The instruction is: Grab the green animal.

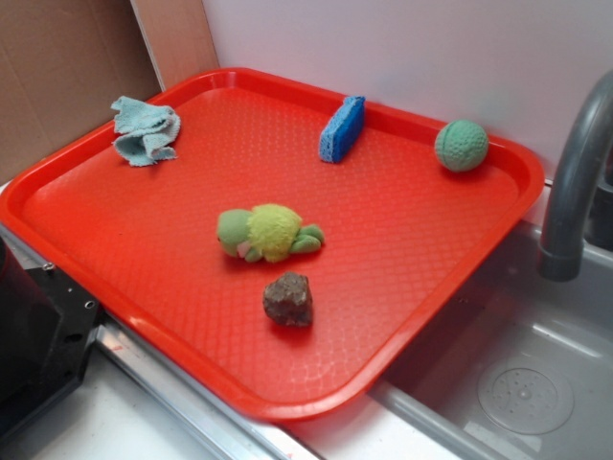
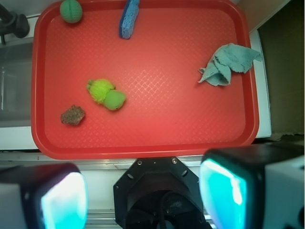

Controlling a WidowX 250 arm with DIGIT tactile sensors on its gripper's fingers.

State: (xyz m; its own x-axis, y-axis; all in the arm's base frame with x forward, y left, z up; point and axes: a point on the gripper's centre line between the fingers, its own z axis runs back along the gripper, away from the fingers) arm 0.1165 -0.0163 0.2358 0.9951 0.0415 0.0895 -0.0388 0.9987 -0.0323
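Observation:
The green animal point(image 1: 269, 233), a small plush turtle with a fuzzy yellow-green shell and darker green head and legs, lies near the middle of the red tray point(image 1: 115, 259). In the wrist view the turtle point(image 2: 105, 94) sits in the tray's point(image 2: 143, 143) left half. My gripper point(image 2: 143, 195) is high above the near edge, outside the tray, over the black robot base point(image 2: 155, 195). Its two teal-padded fingers point(image 2: 64, 200) stand wide apart with nothing between them. The gripper does not show in the exterior view.
On the tray: a brown rock point(image 1: 288, 299) just in front of the turtle, a teal-green ball point(image 1: 461, 146) at the far right corner, a blue sponge point(image 1: 342, 128) at the back, a crumpled blue cloth point(image 1: 146, 131) at the far left. A grey faucet point(image 1: 575, 182) and sink point(image 1: 517, 383) lie right.

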